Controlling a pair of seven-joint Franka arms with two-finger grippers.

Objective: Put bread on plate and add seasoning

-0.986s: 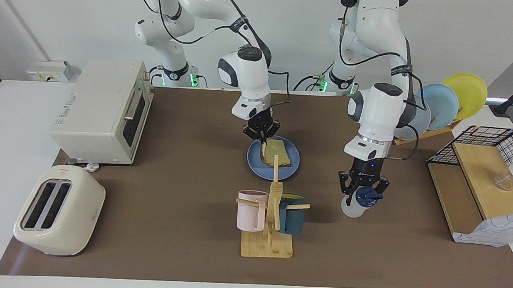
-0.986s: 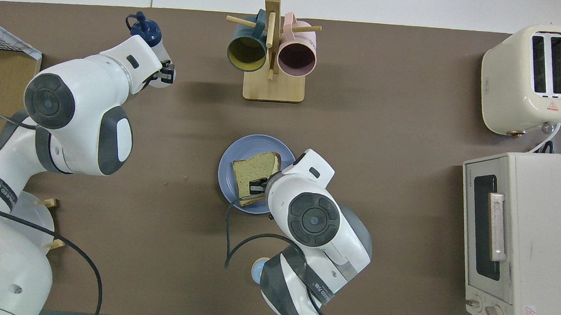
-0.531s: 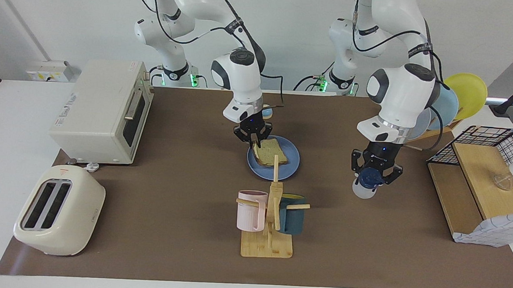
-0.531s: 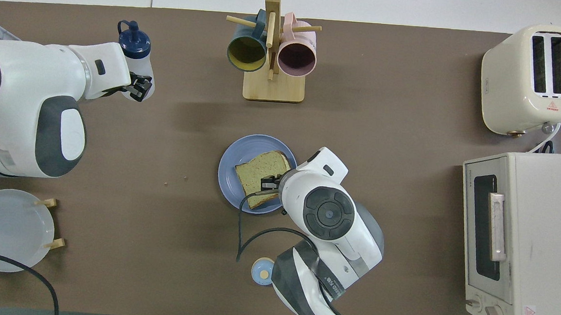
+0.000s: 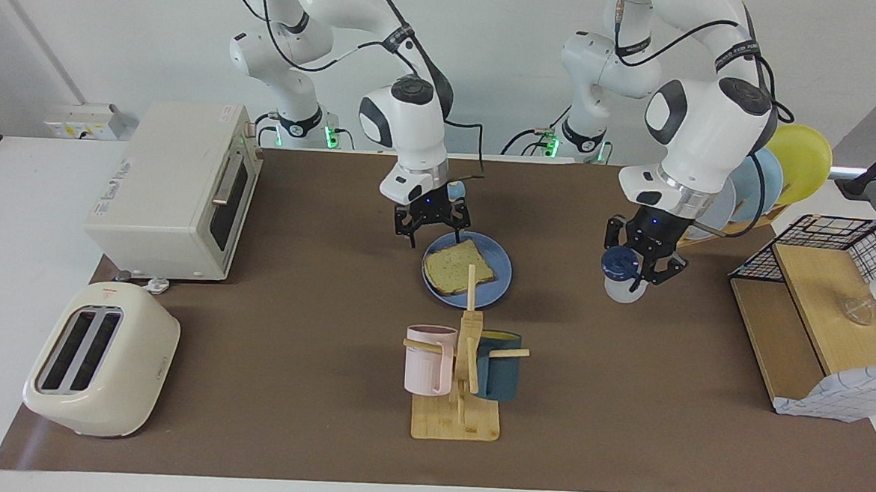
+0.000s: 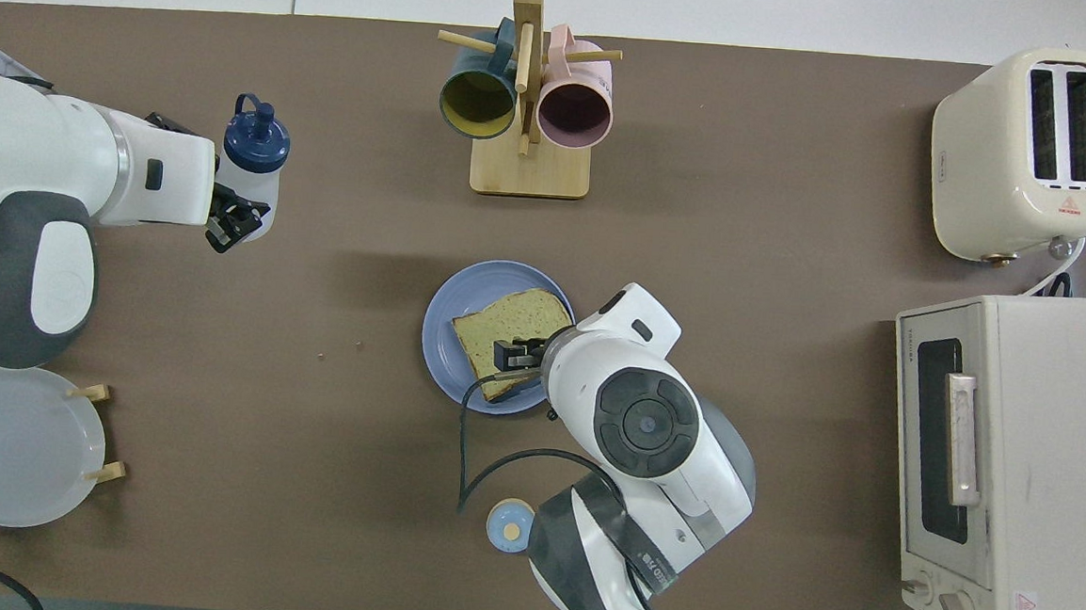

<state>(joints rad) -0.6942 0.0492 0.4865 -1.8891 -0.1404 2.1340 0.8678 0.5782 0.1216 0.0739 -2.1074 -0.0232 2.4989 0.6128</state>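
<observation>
The bread lies flat on the blue plate in the middle of the mat. My right gripper is open and empty, just above the plate's edge nearest the robots. In the overhead view it covers one corner of the bread on the plate. My left gripper is shut on the seasoning bottle. It holds the bottle in the air over bare mat, toward the left arm's end from the plate. The bottle and left gripper also show in the overhead view.
A wooden mug rack with a pink and a dark teal mug stands farther from the robots than the plate. A toaster and a toaster oven stand at the right arm's end. Upright plates and a wire basket stand at the left arm's end. A small bell stands by the right arm.
My right gripper has opened and let go of the bread, which now lies flat, and has risen a little. My left gripper has lifted the seasoning bottle off the mat, toward the robots.
</observation>
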